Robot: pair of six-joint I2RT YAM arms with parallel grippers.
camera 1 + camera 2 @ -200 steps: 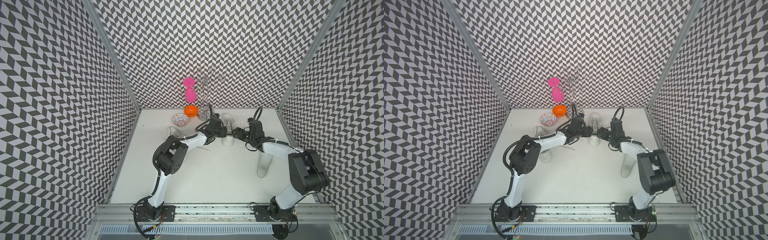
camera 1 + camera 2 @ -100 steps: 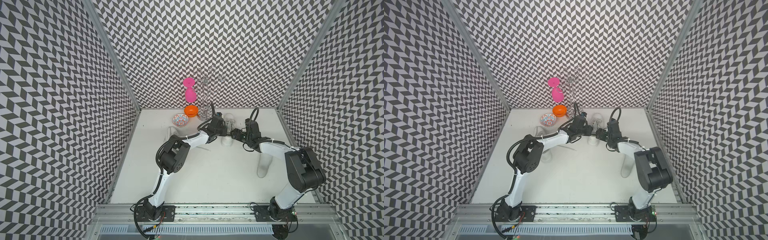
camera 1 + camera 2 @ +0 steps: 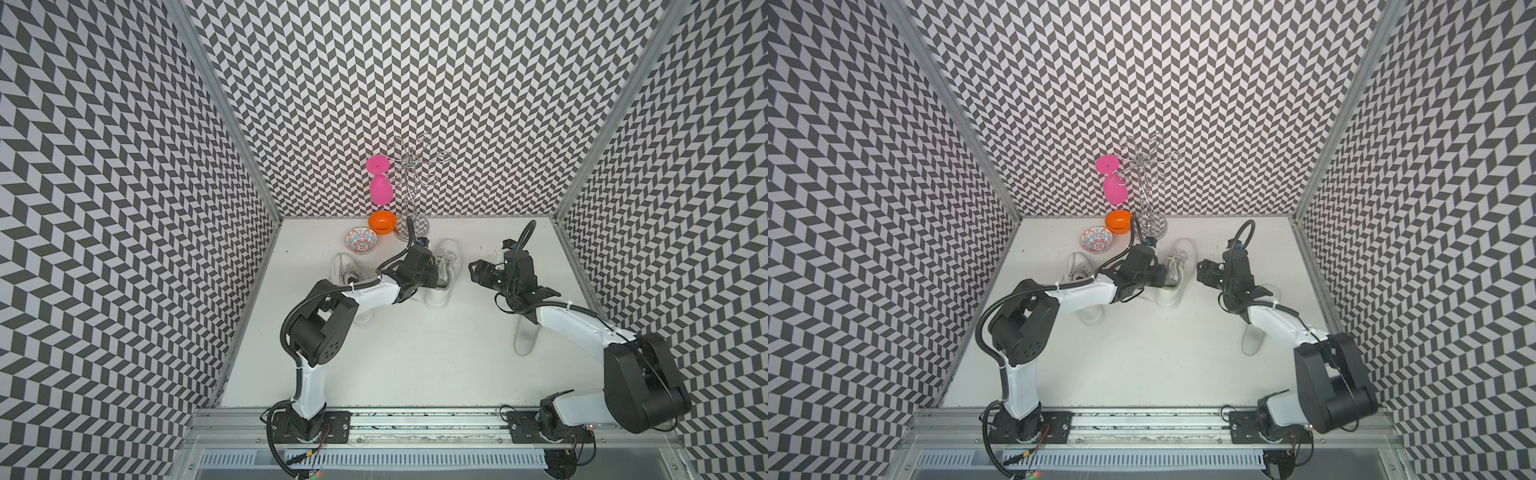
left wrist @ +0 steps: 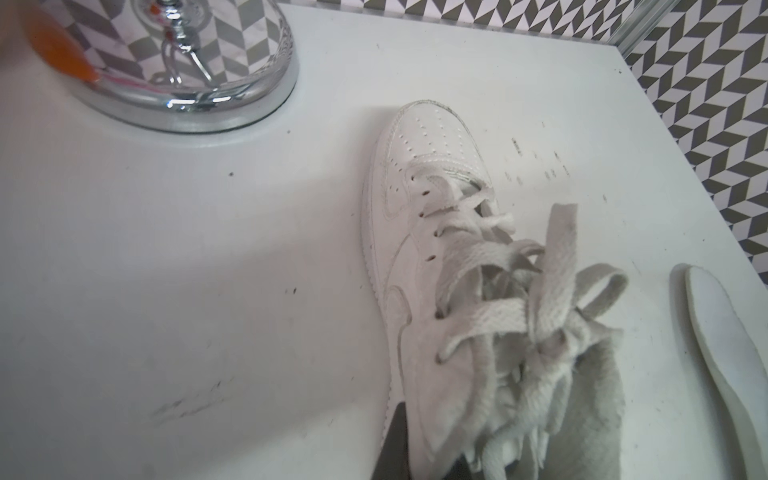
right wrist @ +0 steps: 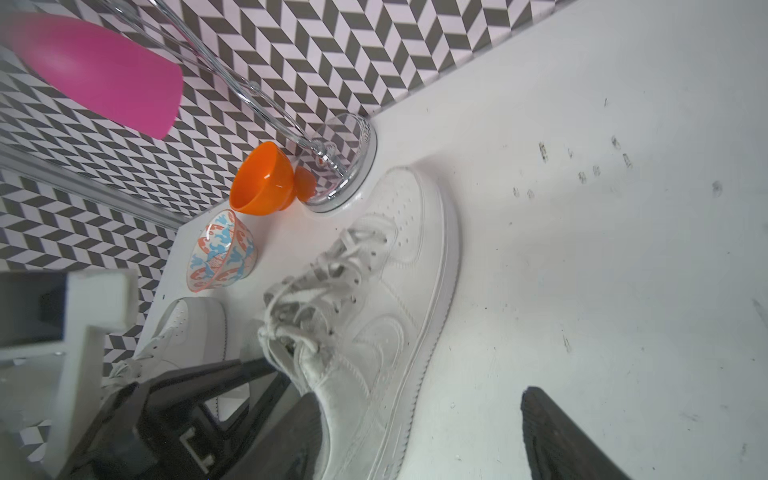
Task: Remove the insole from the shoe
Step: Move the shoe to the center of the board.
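**A:** White tabletop (image 3: 415, 353), chevron walls. Which step?

**B:** Left pincer (image 4: 426, 457) is clamped on the shoe (image 3: 445, 266) at its collar, dragging it. The insole is hidden inside. Right pincer (image 3: 478, 270) hangs open just beside the heel.

**A:** Next?

**B:** I'd guess the right one dips into the opening. There's clear tabletop behind it, a loose insole (image 3: 524, 332) under its arm, and a wire stand (image 3: 411, 226) close ahead of the left.
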